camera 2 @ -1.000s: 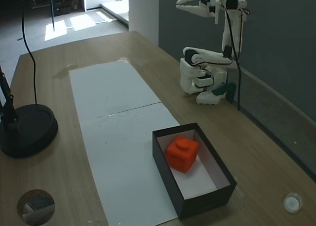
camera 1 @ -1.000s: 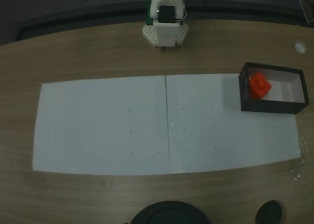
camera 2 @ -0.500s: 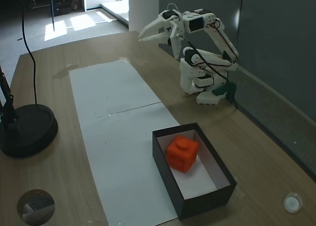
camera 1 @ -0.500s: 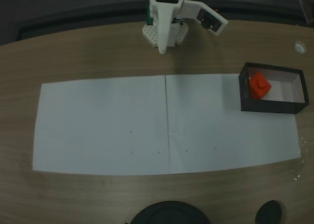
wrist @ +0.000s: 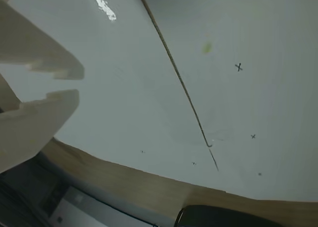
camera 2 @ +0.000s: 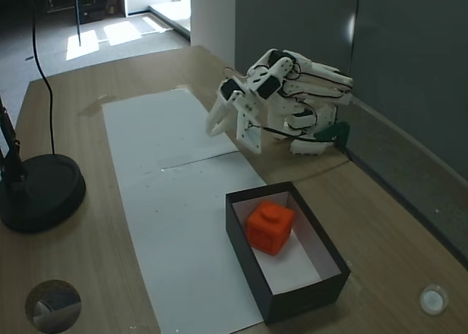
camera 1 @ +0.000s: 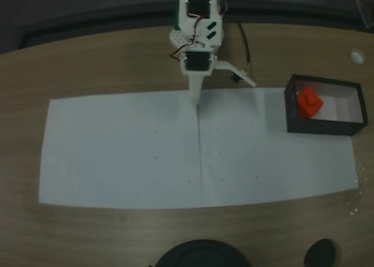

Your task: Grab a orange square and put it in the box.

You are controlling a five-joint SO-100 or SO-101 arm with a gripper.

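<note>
arm [camera 2: 292,85] changes most here: a second ago it stands folded upright at the back of the table, half a second ago it unfolds forward, and now it is stretched low over the paper [camera 1: 123,150], gripper [camera 2: 223,122] tipped down at the seam between the two sheets. in a fixed view the gripper [camera 1: 194,100] points at the top end of that seam, near the back edge of the paper. wrist view shows the fingers [wrist: 44,68] apart with a small gap and nothing between them, paper and seam below.

block [camera 2: 270,226] has not moved across the three moments: it sits inside the box [camera 2: 316,294], on the pale floor, toward the end nearer the arm, upright with its raised mark on top. in the top-down fixed view the block [camera 1: 310,101] is at the left end of the box [camera 1: 324,128], close to the left wall. box is at the right end of the paper, well apart from the gripper.

judgement: block is already in the box, so the placing looks done. the forward reach with empty fingers over bare paper reads as a move toward a rest pose or the start of a new run, cannot tell which. lamp base [camera 2: 36,191] unchanged.
</note>
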